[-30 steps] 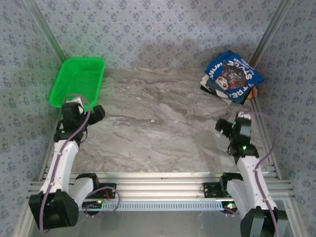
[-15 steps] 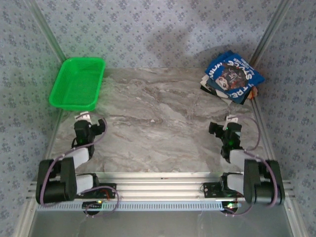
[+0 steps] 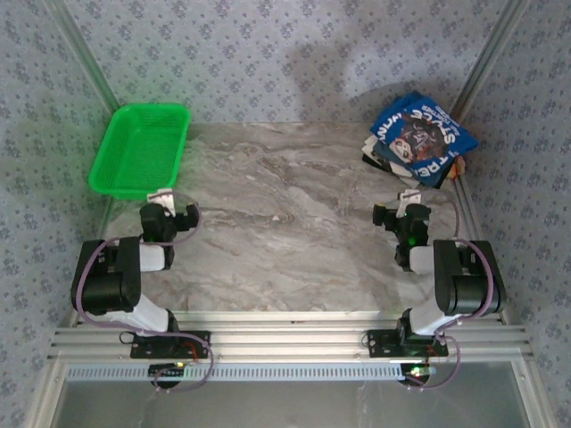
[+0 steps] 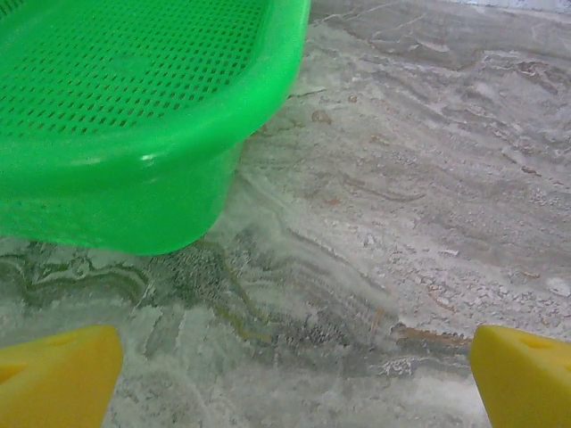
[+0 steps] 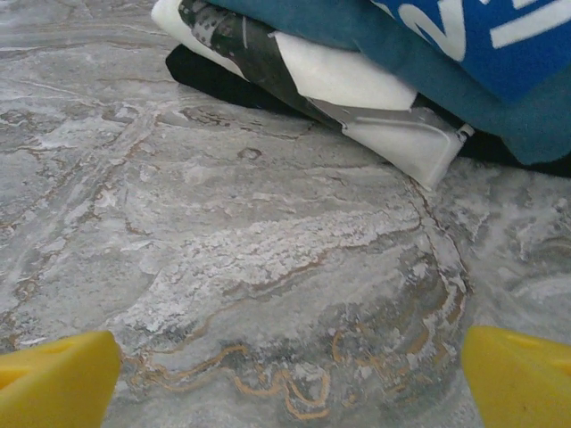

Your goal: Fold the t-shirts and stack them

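The t-shirts [image 3: 419,139] lie folded in a stack at the table's far right corner, a royal-blue one with white and red lettering on top. In the right wrist view the blue shirt [image 5: 464,53] rests on white [image 5: 343,76] and dark layers. My right gripper [image 3: 401,214] sits low on the table in front of the stack, open, yellow fingertips [image 5: 522,370] wide apart over bare marble. My left gripper [image 3: 171,214] is open too, just in front of the green basket, with nothing between its fingertips [image 4: 53,374].
The green mesh basket [image 3: 129,191] stands at the far left corner; its near wall [image 4: 116,205] is close ahead of my left gripper. Patterned walls and metal posts close in the table. Both arms are folded low near the front edge.
Both arms have folded down and back toward their bases. The grippers now sit low over the table and have stayed open.
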You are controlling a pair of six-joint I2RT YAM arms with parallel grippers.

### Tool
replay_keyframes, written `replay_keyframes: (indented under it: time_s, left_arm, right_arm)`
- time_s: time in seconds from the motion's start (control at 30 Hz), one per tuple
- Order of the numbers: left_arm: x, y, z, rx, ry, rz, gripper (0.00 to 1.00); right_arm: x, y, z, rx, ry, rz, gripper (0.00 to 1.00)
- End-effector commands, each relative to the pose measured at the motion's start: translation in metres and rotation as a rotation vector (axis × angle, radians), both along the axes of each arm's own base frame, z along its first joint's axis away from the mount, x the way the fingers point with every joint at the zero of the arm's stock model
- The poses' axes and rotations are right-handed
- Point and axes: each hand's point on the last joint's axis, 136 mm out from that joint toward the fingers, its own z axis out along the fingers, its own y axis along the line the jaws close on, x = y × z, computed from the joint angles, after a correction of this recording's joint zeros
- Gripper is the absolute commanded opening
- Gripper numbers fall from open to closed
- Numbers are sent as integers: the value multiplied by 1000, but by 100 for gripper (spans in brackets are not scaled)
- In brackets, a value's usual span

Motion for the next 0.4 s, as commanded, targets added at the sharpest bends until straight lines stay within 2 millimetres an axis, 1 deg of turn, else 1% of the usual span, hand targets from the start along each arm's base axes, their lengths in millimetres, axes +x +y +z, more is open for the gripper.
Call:
replay_keyframes:
  time_s: [0.0,0.37]
  left_arm:
    - [7,-2,12,25,-36,-17,100]
    - [6,-3,12,27,-33,-18,100]
  right_arm:
    - [7,-2,9,-26,-18,6,100]
    - [7,2,9,-15,-22,35,100]
